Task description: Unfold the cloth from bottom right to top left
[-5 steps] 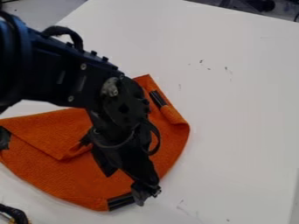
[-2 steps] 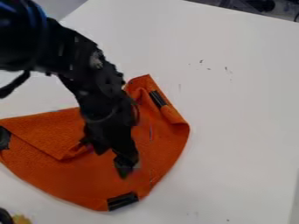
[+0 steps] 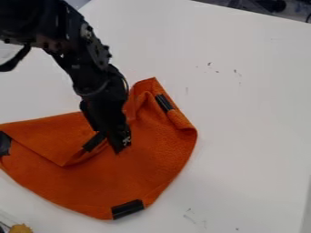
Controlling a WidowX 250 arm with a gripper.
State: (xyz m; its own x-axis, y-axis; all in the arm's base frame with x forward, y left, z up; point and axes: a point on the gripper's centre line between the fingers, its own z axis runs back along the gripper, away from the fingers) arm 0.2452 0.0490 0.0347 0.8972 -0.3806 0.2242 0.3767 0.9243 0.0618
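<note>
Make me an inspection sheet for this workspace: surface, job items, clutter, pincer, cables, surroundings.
Surface: white table, small dark marks toward the back.
Job items: orange cloth, partly folded over at left, black strips on it.
Clutter: yellowish thing, bottom left corner.
Pincer: black pincer over the cloth's middle; contact can't be told.
Cables: black cable hanging at upper left.
Surroundings: dark objects beyond the table's far edge.

Room to pass lay over the white tabletop [image 3: 249, 113] to the right of the orange cloth [image 3: 152, 164], while the robot arm [image 3: 85, 59] barred the upper left and its gripper [image 3: 120, 144] blocked the space above the cloth's middle.
</note>
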